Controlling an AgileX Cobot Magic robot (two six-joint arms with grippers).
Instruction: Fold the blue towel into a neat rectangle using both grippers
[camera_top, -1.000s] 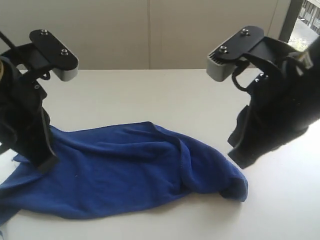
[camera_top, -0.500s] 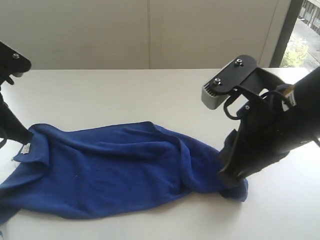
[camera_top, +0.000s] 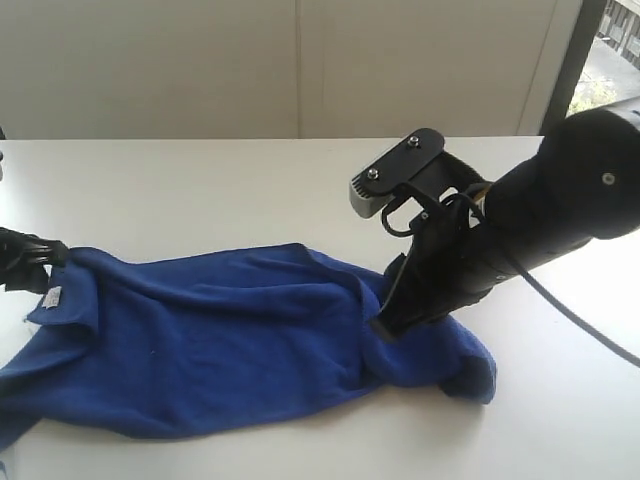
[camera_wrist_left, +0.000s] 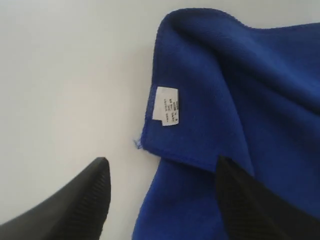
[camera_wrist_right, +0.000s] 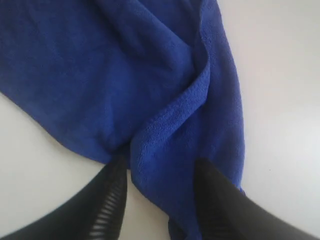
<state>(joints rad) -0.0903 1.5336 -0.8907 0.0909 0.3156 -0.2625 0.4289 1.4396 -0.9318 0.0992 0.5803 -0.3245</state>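
Hovering above a ridge of blue towel (camera_top: 220, 350) with right gripper (camera_wrist_right: 159, 162) parted; nearing its tagged opposite corner with left gripper (camera_wrist_left: 162, 160) wide.

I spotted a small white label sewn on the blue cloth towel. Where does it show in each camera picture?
Exterior view: small white label at the blue cloth towel's left corner.
Left wrist view: on the towel's turned-over edge, mid-picture.
Right wrist view: not in it.
Shared landmark: the towel itself.

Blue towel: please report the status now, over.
Left gripper jaws open near corner with white label. Right gripper jaws open above a raised fold. Blue terry-cloth towel rumpled, not folded, on white table. Nothing in the way.
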